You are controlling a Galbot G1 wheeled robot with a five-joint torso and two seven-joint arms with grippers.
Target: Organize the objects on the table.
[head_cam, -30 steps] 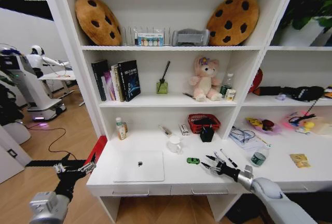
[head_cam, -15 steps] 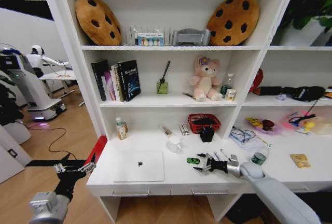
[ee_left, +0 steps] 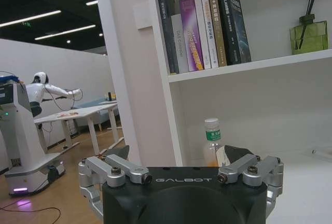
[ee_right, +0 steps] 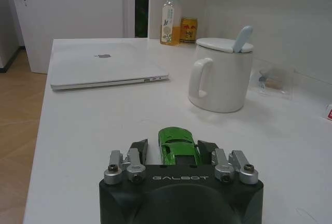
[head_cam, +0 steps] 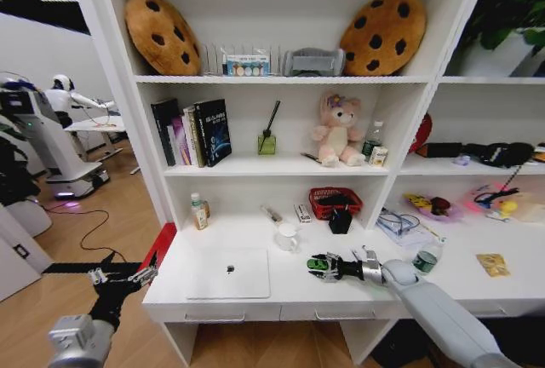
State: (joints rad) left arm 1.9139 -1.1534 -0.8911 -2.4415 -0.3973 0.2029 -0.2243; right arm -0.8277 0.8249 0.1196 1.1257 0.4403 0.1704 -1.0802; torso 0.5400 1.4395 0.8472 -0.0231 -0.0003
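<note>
Sitting between the fingers of the right gripper, the small green toy car rests on the white desk top, its long axis pointing toward the laptop side. In the head view the car lies at about five o'clock from the mug and at three o'clock from the silver laptop. The jaws stand apart on either side of the car, close to its flanks; whether they already touch it cannot be told. To do this grasp well, I judge the fingers should close evenly on the car's sides, low enough to catch the body and not the sloping roof, since a small glossy shell could squirt forward toward the laptop side.

Farther out, at three o'clock from the gripper, stand a short clear bottle and a yellow packet on the desk. A red mesh basket sits at the back, at about one o'clock from the mug.

The left gripper hangs off the desk's left end over the wooden floor, fingers spread and empty. The desk is smooth and white, with drawers under its front edge and tall white shelving above carrying books, a pink plush toy and two cookie-shaped cushions.
</note>
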